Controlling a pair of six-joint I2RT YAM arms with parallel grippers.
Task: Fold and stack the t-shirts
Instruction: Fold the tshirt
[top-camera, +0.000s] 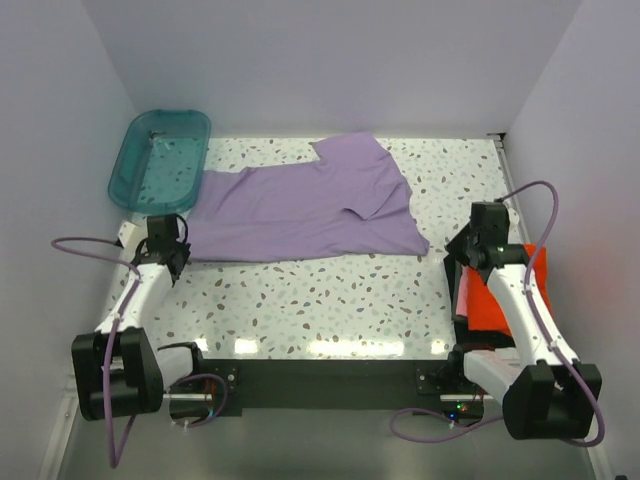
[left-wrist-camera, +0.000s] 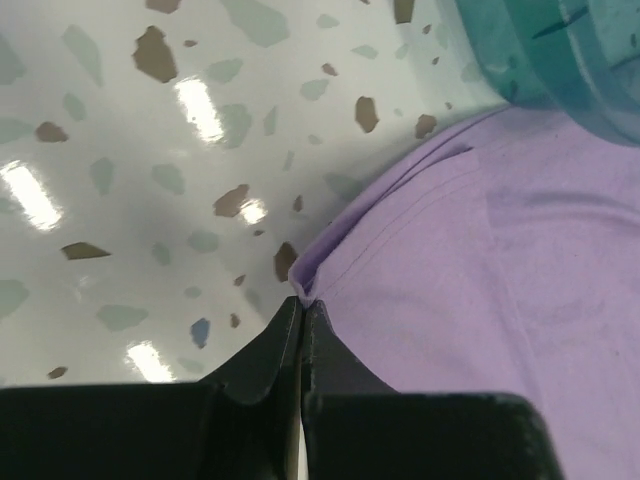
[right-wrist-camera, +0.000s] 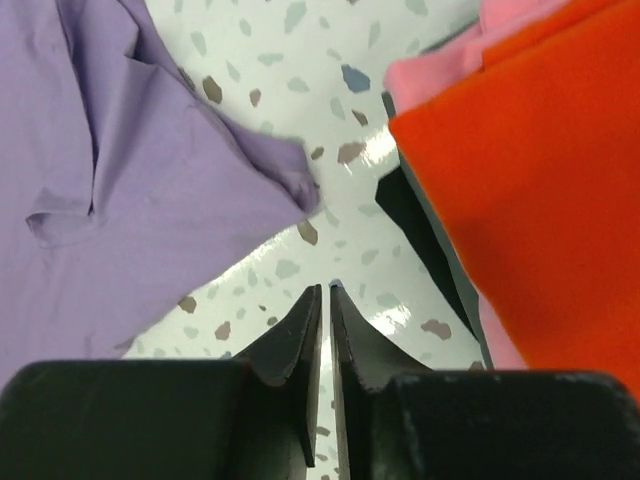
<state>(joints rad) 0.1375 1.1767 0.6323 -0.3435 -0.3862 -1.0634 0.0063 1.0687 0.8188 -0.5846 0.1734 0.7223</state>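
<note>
Left gripper (left-wrist-camera: 303, 303) pinches purple t-shirt (left-wrist-camera: 500, 300) by hem edge only (right gripper (right-wrist-camera: 322, 290): fingers almost together, empty), so lifting may pull it free.

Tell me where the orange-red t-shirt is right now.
In the top view the orange-red t-shirt lies folded at the right edge of the table, partly under the right arm, right of the spread purple t-shirt.
</note>
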